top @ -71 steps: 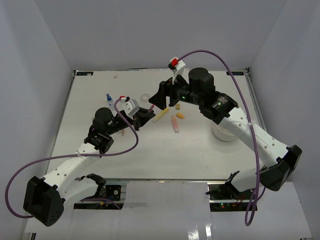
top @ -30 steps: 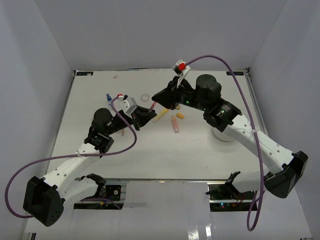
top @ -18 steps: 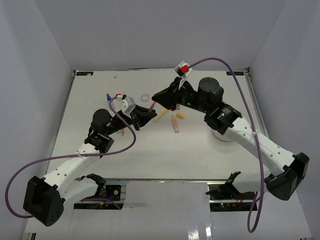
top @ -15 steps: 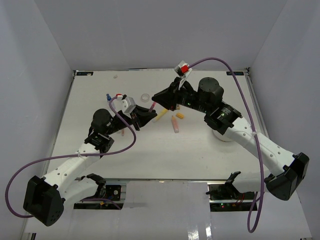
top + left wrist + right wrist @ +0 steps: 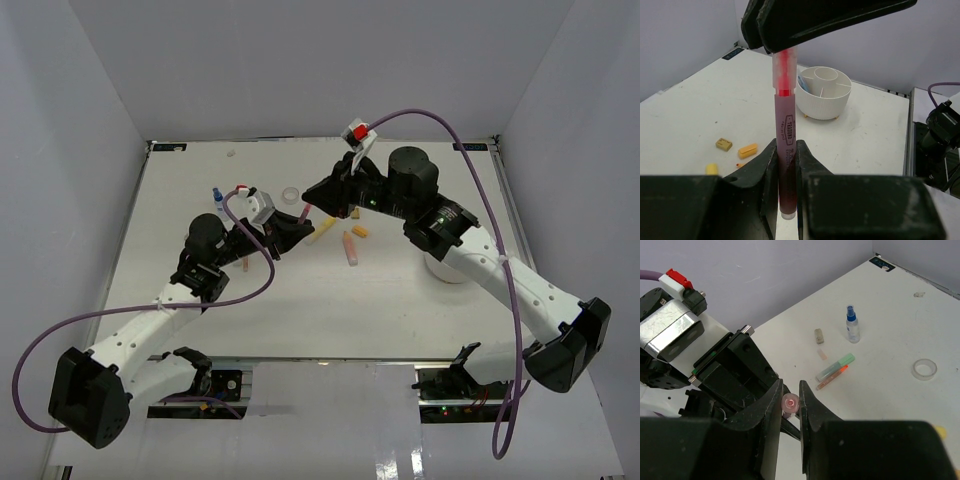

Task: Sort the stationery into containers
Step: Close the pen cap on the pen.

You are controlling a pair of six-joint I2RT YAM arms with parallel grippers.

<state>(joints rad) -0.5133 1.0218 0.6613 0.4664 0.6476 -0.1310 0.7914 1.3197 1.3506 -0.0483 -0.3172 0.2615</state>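
Observation:
A pink-red pen (image 5: 784, 135) is held off the table between both arms. My left gripper (image 5: 785, 167) is shut on its lower barrel. My right gripper (image 5: 790, 403) is shut on its capped top end (image 5: 790, 403), whose round tip shows between the jaws. In the top view the two grippers meet at the pen (image 5: 303, 213), left gripper (image 5: 293, 223) below and right gripper (image 5: 313, 197) above. The white divided tub (image 5: 823, 93) stands on the table beyond, with a blue item inside. My right arm partly covers the tub (image 5: 447, 270) in the top view.
On the table lie a blue-capped spray bottle (image 5: 853, 325), a clear tape ring (image 5: 924, 369), a green marker (image 5: 836, 366) beside an orange pen (image 5: 831, 377), two small erasers (image 5: 819, 336), a yellow marker (image 5: 322, 231), a pink marker (image 5: 350, 248) and an orange cap (image 5: 747, 150).
Since the earliest frame my right gripper has closed on the pen's top end. Over the last second both grippers stay shut on the pen and the right arm shifts slightly.

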